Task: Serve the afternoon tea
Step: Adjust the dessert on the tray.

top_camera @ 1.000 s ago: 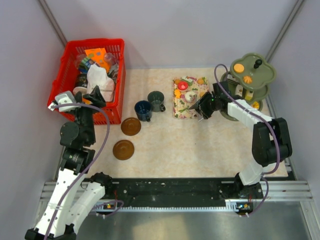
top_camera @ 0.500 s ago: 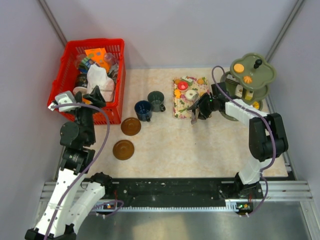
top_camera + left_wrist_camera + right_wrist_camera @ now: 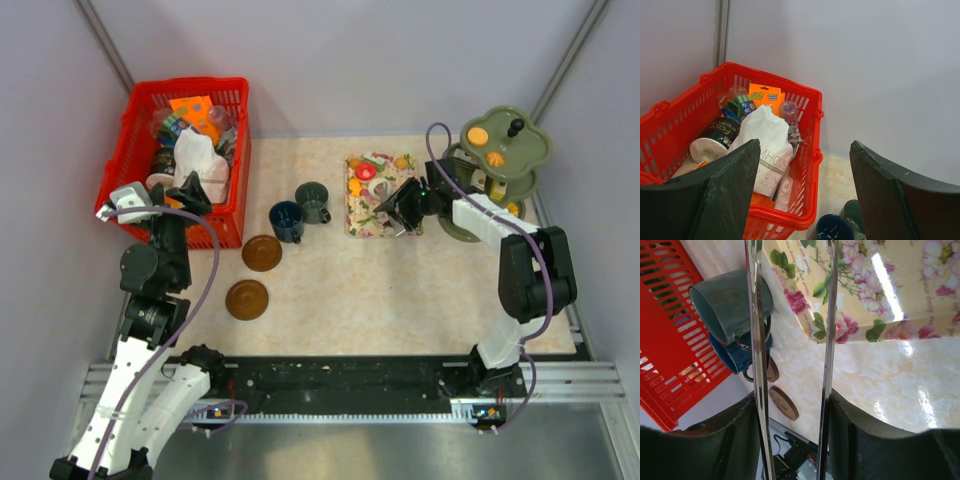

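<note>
- Olive-green three-tier stand (image 3: 530, 150) is standing upright at the table's 2 o'clock corner. Two orange pastries (image 3: 478, 135) are sitting on its top tier, and a yellow pastry (image 3: 512, 209) on a lower tier.
- More small pastries, a red doughnut (image 3: 366, 172) among them, are lying on the floral tray (image 3: 358, 228) at 12 o'clock.
- Dark-green mug (image 3: 313, 201) and navy mug (image 3: 287, 221) are standing mouth-up, just beside each other, navy at 7 o'clock of green.
- Two round brown saucers are lying flat and apart: first saucer (image 3: 262, 252) at 7 o'clock of the navy mug, second saucer (image 3: 247, 299) at 7 o'clock of the first.

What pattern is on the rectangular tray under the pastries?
The rectangular tray is cream with pink flowers and green leaves; clearest in the right wrist view.
</note>
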